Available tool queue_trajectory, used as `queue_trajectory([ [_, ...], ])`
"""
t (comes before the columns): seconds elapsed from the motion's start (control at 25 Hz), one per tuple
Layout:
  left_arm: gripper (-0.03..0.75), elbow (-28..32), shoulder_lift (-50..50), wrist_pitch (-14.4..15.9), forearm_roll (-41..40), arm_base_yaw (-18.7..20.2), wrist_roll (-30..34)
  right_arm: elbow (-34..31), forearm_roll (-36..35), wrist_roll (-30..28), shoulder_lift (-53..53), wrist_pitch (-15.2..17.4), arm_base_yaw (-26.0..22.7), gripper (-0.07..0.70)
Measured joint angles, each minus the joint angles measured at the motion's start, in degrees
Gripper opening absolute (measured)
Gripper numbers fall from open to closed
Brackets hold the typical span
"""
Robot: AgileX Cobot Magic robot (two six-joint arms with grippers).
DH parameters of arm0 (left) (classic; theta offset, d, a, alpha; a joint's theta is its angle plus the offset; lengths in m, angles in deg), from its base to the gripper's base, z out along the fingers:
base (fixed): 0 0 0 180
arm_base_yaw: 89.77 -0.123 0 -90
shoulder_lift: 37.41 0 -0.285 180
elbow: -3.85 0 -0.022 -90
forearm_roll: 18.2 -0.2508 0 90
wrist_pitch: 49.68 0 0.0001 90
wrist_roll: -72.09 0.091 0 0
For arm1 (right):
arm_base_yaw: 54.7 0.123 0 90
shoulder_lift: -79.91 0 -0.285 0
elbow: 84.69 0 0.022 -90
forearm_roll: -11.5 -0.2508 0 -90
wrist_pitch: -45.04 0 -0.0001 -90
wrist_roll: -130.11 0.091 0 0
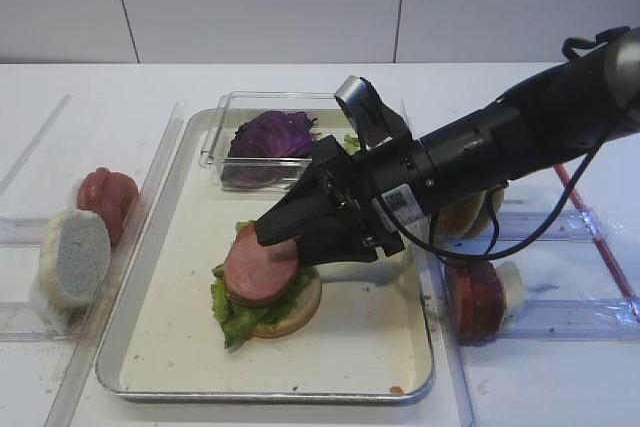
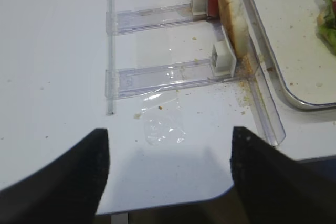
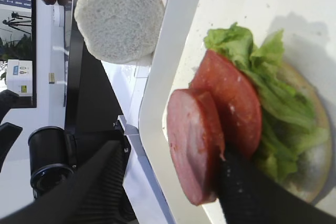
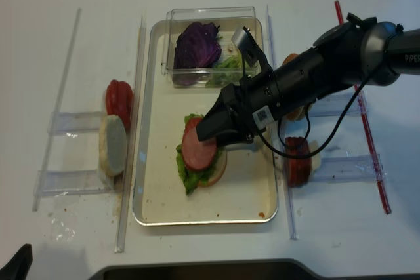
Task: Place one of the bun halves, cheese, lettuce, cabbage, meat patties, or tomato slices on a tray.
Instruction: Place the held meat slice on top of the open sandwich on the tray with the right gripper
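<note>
Only "PIPER" in white letters readable, on the right arm (image 4: 400, 57). White sticker with a small code on the right gripper (image 1: 400, 202), too small to read.

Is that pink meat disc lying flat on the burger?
No, tilted: the meat patty leans on the tomato slice, one edge raised, in the wrist view.

Robotics lab food-assembly bench, white tabletop (image 1: 250, 87), plain white panelled wall (image 1: 260, 2), clear acrylic dividers (image 2: 157, 72), metal tray (image 1: 150, 277), black robot arm (image 1: 520, 137), tripods in background (image 3: 18, 22)
</note>
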Motion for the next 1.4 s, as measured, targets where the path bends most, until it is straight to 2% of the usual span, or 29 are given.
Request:
queue_trajectory([
  [0.24, 0.45, 0.0, 0.0, 0.0, 0.0, 0.0, 0.0, 0.0, 0.32, 0.54, 0.0, -0.49, 0.0, 0.42],
  [0.48, 0.45, 0.0, 0.0, 0.0, 0.0, 0.0, 0.0, 0.0, 3.62, 2.34, 0.86, -3.02, 0.0, 0.42],
  [1.4, 0.442, 0.0, 0.0, 0.0, 0.0, 0.0, 0.0, 0.0, 9.15, 6.64, 2.85, -3.24, 0.0, 0.42],
])
